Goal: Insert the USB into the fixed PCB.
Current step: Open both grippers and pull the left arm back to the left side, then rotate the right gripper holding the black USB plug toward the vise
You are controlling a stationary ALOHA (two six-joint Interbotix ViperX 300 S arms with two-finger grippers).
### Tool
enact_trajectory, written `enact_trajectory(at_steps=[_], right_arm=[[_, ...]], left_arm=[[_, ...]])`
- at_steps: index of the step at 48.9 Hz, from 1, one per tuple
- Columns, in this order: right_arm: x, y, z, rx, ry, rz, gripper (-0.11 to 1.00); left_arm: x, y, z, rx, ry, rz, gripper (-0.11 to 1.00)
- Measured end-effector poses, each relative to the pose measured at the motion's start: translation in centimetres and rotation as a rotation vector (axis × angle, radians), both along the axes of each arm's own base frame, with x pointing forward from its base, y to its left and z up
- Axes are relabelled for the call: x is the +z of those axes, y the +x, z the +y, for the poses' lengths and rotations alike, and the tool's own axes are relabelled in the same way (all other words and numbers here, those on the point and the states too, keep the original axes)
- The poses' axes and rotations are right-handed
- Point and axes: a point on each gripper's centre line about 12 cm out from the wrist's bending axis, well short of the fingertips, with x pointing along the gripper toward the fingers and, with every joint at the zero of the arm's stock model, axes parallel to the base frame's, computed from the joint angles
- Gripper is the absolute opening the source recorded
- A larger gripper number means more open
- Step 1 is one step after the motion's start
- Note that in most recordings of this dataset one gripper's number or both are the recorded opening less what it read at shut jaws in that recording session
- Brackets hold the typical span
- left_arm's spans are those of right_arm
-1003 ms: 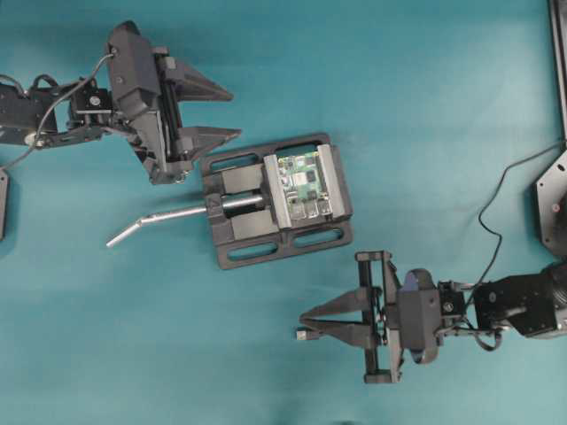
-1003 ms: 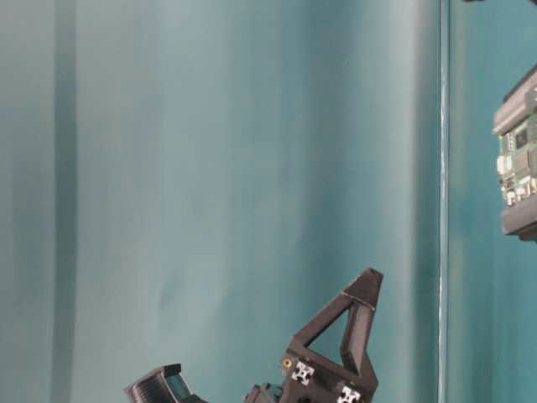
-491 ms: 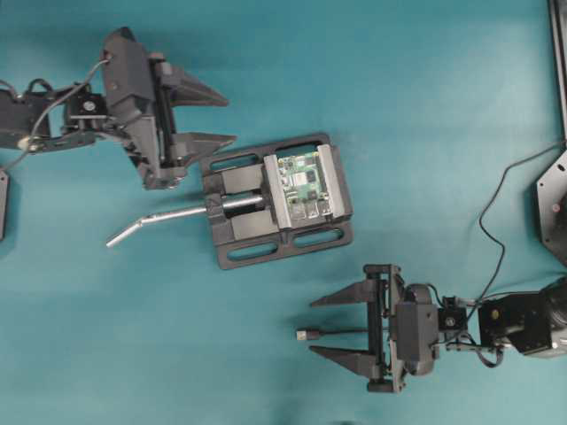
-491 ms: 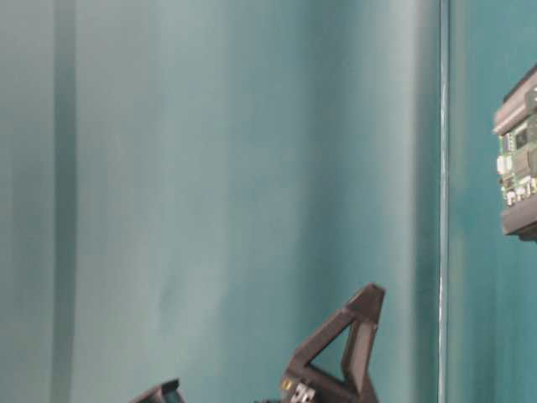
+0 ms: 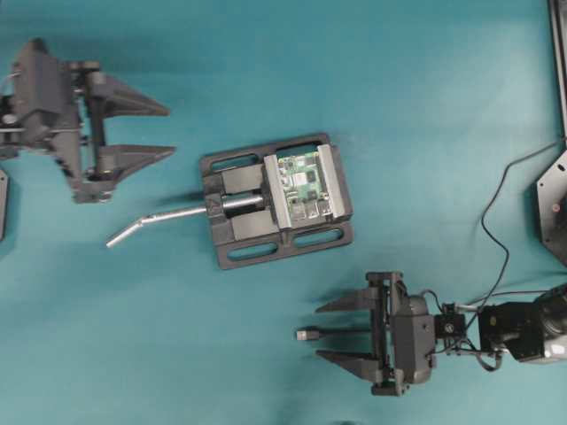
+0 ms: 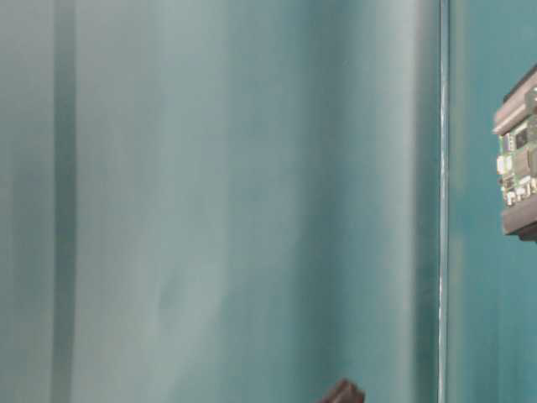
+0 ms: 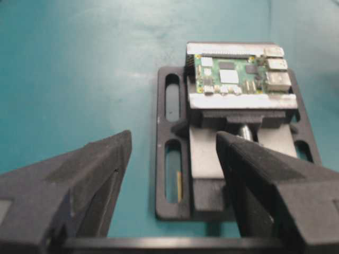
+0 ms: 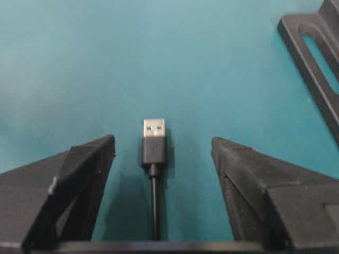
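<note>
The USB (image 5: 306, 334) lies flat on the teal table below the vise, silver tip pointing left; its cable runs right under my right gripper. In the right wrist view the USB (image 8: 154, 142) lies between the open fingers, touching neither. My right gripper (image 5: 320, 332) is open and empty around the cable. The fixed PCB (image 5: 301, 184) is green and clamped in the black vise (image 5: 239, 217); it also shows in the left wrist view (image 7: 238, 75) and at the table-level view's right edge (image 6: 520, 159). My left gripper (image 5: 168, 131) is open and empty, well left of the vise.
The bent silver vise handle (image 5: 146, 221) sticks out left of the vise, below my left gripper. A black base (image 5: 551, 204) stands at the right edge with a thin wire looping from it. The vise base (image 8: 312, 63) shows at the right wrist view's upper right.
My right gripper opened and came down around the USB, which still lies on the table. My left gripper pulled back to the left, away from the vise.
</note>
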Motion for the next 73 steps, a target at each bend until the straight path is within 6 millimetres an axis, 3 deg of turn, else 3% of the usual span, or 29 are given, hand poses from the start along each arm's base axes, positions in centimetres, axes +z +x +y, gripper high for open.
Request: enact_trajectory(at_steps=[14,31,56,61,66,73], right_arm=[[-0.9,-0.1,0.0,0.005,-0.010,0.034,0.70],[-1.1,0.1,0.4,0.009,-0.008,0.036,0.63],[-1.9,0.2,0.5,0.010,-0.015,0.055,0.63],[-2.0,0.0,0.3,0.010,-0.019,0.060,0.62],[-2.0,0.0,0.3,0.013,-0.021,0.060,0.49],[-2.0,-0.1,0.5,0.020,-0.023,0.060,0.19]], left_arm=[[0.8,-5.4,-1.0,-0.004,0.022,-0.129,0.68],[1.5,-10.5,-2.1,-0.022,0.028,-0.212,0.68],[1.1,-11.5,-2.4,-0.027,0.017,-0.194,0.68],[0.1,-11.6,-2.4,-0.028,0.004,-0.148,0.68],[-0.7,-11.7,-2.5,-0.028,-0.006,-0.116,0.68],[-0.7,-11.7,-2.5,-0.027,-0.010,-0.115,0.68]])
